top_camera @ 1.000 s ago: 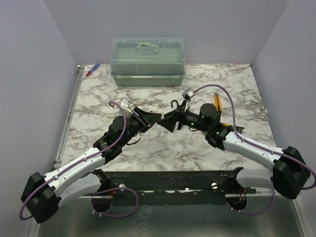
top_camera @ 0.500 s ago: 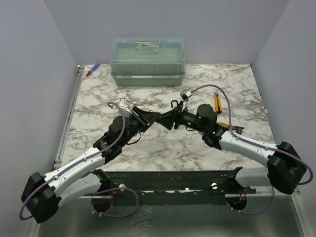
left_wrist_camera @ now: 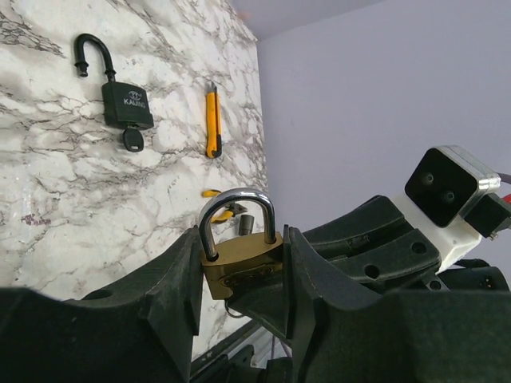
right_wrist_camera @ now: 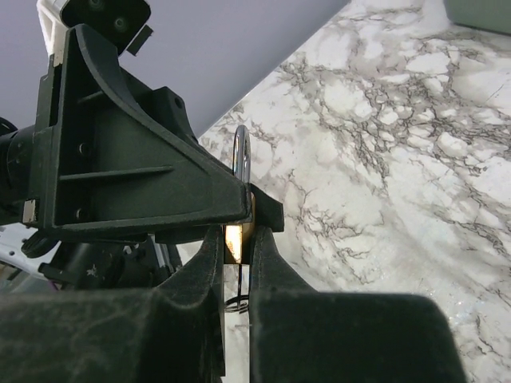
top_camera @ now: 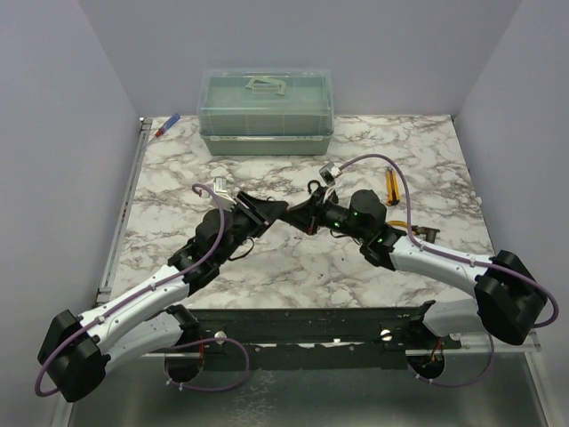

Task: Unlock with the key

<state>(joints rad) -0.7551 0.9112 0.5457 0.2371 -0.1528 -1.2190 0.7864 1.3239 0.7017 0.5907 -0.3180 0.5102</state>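
My left gripper [left_wrist_camera: 243, 267] is shut on a small brass padlock [left_wrist_camera: 239, 257] and holds it upright above the table, shackle on top. My right gripper [right_wrist_camera: 237, 251] meets it from the right [top_camera: 298, 216] with its jaws shut on a thin flat metal piece [right_wrist_camera: 239, 275] that sticks out under the padlock and carries a wire ring. Farther back on the marble lies a black padlock [left_wrist_camera: 126, 104] with its shackle open. The key [left_wrist_camera: 133, 141], black-headed, sits at that padlock's underside. In the top view the two grippers hide the brass padlock.
A green lidded box [top_camera: 266, 111] stands at the back. A yellow utility knife [top_camera: 389, 182] lies right of the black padlock [top_camera: 316, 189], with a small yellow item [left_wrist_camera: 211, 193] nearer. A blue and red pen [top_camera: 167, 125] lies at the back left corner.
My right gripper has moved left up to the left gripper and closed its jaws under the brass padlock. The left arm has held still.
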